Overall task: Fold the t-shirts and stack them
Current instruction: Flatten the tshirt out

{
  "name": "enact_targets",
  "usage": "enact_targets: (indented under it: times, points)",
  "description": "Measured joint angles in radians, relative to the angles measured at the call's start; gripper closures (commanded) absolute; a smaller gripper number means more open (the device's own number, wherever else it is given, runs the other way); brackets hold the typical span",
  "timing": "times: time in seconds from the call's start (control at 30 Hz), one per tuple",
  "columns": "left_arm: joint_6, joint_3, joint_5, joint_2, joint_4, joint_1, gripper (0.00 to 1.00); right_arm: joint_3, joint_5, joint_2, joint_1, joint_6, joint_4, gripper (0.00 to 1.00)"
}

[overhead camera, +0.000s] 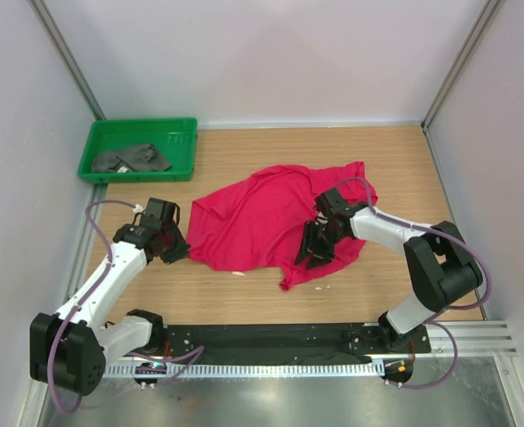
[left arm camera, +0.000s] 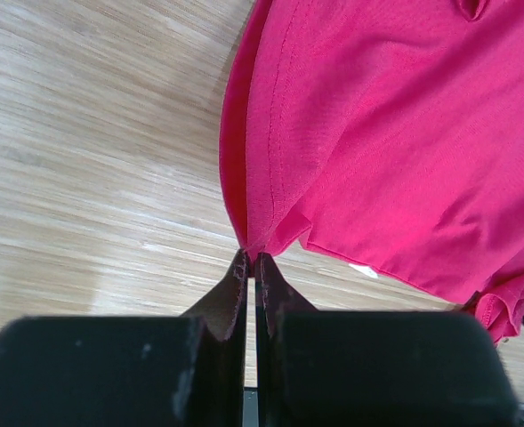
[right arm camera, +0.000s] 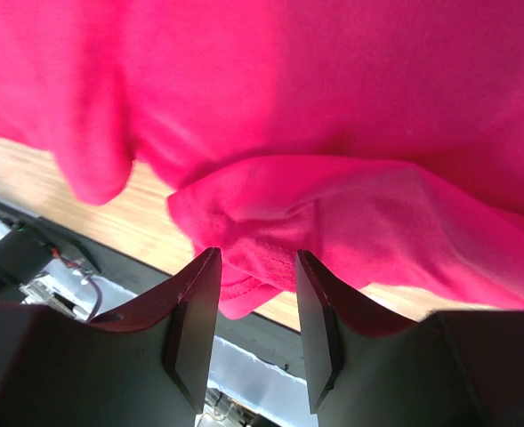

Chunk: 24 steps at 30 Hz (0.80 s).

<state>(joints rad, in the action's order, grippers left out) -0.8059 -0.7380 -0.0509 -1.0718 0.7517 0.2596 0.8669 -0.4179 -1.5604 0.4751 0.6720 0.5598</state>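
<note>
A black rail [overhead camera: 270, 338] runs along the near edge of the counter [overhead camera: 244, 298] and carries both arm bases. Just beyond it, toward the near-left, the left end effector [overhead camera: 180, 247] sits low over the wood at the left edge of the red shirt [overhead camera: 262, 222]. In the left wrist view its fingers [left arm camera: 230, 302] are pressed together with only a hairline gap. A pointed bit of the shirt's hemmed edge is pinched at their tips. From there the cloth fans out up and to the right, with bare wood on the left.

The right end effector [overhead camera: 317, 247] is over the shirt's near-right part. In the right wrist view its fingers [right arm camera: 195, 311] stand a little apart. A thick rolled fold of red cloth sits between them, but they have not closed on it. The counter's near edge and the rail show beneath the fold.

The red shirt lies crumpled and unfolded across the middle of the counter. It stretches from near-left toward far-right, with wrinkles bunched around the right end effector.

A green tray [overhead camera: 150, 133] sits in the far-left corner. The grey shirt [overhead camera: 133, 160] lies crumpled inside it, well apart from the red shirt.
</note>
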Motion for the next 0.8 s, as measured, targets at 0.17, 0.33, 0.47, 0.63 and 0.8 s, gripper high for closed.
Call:
enact_targets:
  times: [0.17, 0.33, 0.47, 0.63, 0.8]
  points:
    - [0.003, 0.0, 0.0, 0.0, 0.0, 0.0, 1.0, 0.011, 0.027, -0.05, 0.028, 0.01, 0.014, 0.6]
    - [0.003, 0.0, -0.001, 0.0, 0.0, 0.0, 1.0, 0.046, 0.045, -0.076, 0.043, 0.014, 0.024, 0.63]
    - [0.004, 0.002, 0.0, 0.0, 0.0, 0.0, 1.0, 0.064, 0.055, -0.092, 0.05, 0.015, 0.027, 0.6]
    - [0.004, 0.003, 0.0, 0.0, -0.001, 0.0, 1.0, 0.074, 0.058, -0.112, 0.051, 0.014, 0.04, 0.63]
    - [0.004, 0.006, 0.0, 0.0, -0.003, 0.0, 1.0, 0.074, 0.057, -0.122, 0.051, 0.016, 0.04, 0.84]
